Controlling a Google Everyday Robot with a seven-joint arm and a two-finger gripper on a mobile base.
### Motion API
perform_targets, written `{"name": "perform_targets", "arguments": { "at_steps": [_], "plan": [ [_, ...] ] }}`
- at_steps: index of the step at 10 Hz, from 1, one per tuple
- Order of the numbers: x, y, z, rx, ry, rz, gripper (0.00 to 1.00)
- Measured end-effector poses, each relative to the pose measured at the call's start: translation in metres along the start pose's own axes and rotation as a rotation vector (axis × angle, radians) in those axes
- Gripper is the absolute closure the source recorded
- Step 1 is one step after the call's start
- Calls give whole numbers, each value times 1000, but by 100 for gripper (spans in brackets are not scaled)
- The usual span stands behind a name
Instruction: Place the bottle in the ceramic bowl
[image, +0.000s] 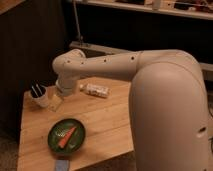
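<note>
Camera view: my gripper (61, 94) hangs high over the table (110, 125), between the white cup (40, 97) and the bottle (95, 90); whether it is parted or closed cannot be told. The bottle lies sideways, apart from the ceramic bowl (54, 134).

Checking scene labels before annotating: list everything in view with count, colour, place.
wooden table: 1, light brown, centre
slim whitish bottle with white cap: 1, lying on its side, far side of the table
shallow dark green ceramic bowl: 1, front left of the table
orange carrot-like piece: 1, in the bowl
small white cup with dark sticks: 1, far left of the table
small blue object: 1, table's front edge
white robot arm: 1, reaching in from the right
gripper: 1, high over the table between cup and bottle
</note>
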Motion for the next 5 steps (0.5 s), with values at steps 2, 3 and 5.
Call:
{"name": "perform_targets", "arguments": {
  "at_steps": [2,3,5],
  "plan": [
    [-1,0,-1,5,-1,-3,20],
    [0,0,-1,6,-3,-3,20],
    [0,-5,0,35,-30,-29,20]
  ]
}}
